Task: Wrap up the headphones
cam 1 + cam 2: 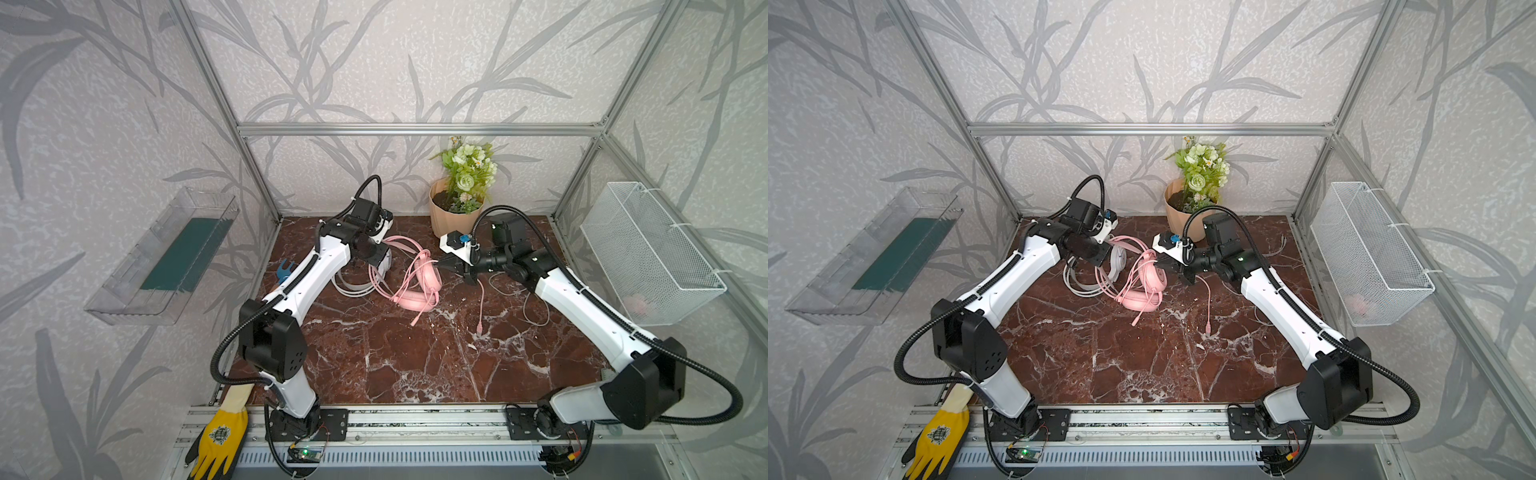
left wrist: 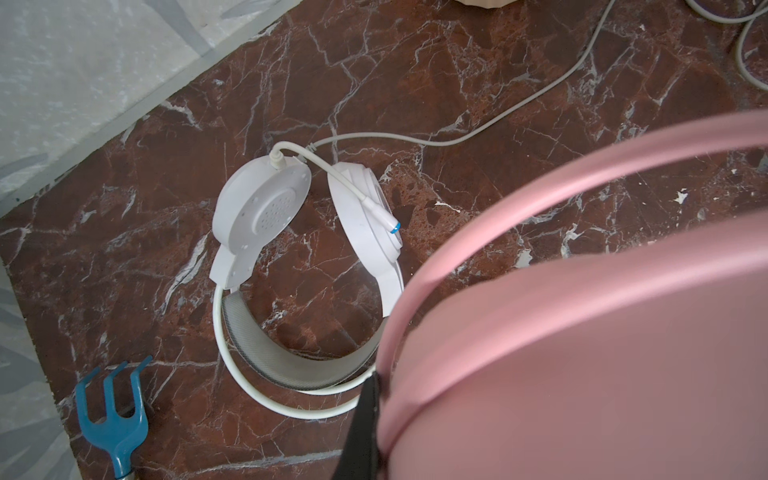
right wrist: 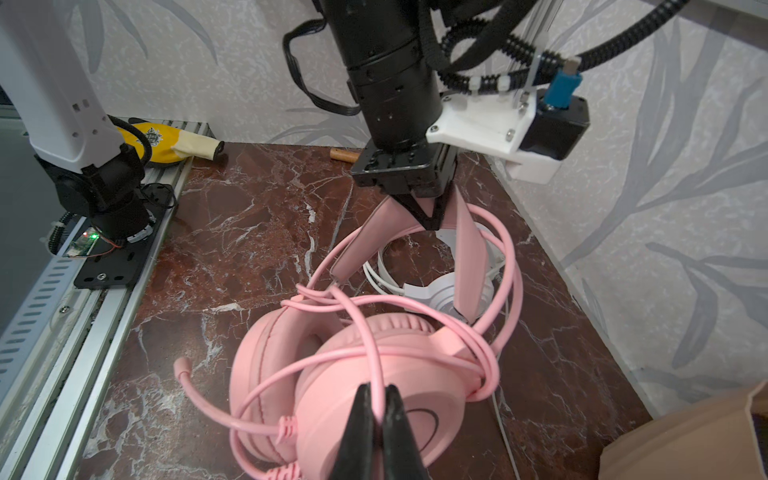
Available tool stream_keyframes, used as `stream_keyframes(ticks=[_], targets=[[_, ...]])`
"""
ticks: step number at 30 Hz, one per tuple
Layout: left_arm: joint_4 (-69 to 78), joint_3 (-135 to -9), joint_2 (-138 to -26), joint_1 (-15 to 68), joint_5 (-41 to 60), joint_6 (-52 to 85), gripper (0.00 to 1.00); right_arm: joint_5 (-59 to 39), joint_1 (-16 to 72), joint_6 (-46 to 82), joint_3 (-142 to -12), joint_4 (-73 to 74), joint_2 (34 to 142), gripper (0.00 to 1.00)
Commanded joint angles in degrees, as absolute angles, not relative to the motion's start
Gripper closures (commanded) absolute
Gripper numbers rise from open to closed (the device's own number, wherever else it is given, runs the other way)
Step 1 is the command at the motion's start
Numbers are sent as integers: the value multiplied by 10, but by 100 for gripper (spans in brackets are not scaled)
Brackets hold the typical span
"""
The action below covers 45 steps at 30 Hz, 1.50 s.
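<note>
Near the flower pot (image 1: 446,224), pink headset (image 3: 332,374) is pinched at band by left gripper (image 3: 432,222), cable (image 3: 372,357) by right gripper (image 3: 376,392); tangled loops could be knotted, white headset (image 2: 262,208) dragged.

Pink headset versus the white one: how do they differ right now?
The pink headset is held: left gripper on its headband, right gripper shut on the pink cable, which loops around its earcups. The white headset lies ungripped, the white cable trailing loose. Both have round earcups.
</note>
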<state>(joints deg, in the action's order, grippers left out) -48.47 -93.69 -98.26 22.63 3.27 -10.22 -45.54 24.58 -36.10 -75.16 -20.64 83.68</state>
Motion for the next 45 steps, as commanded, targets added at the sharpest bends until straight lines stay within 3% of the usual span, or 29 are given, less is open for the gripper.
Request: stream_keyframes(ticks=[1, 16, 21, 33, 39, 42, 45], targets=[[-481, -936, -963, 234, 65, -114, 100, -467, 236, -336, -769, -170, 860, 100], [-474, -938, -952, 237, 102, -108, 100, -447, 212, -246, -769, -72, 949, 100], [-471, -938, -953, 236, 105, -93, 100, -447, 200, -199, -748, -20, 962, 78], [-469, -939, -955, 236, 124, -80, 100, -440, 198, -156, -693, 41, 963, 60], [-467, -937, -960, 235, 135, -75, 100, -427, 188, -109, -646, 88, 944, 43], [-467, -937, -963, 235, 138, -73, 100, -429, 180, -69, -617, 116, 936, 27], [-468, -939, -963, 233, 139, -71, 100, -446, 176, -53, -596, 128, 929, 22]])
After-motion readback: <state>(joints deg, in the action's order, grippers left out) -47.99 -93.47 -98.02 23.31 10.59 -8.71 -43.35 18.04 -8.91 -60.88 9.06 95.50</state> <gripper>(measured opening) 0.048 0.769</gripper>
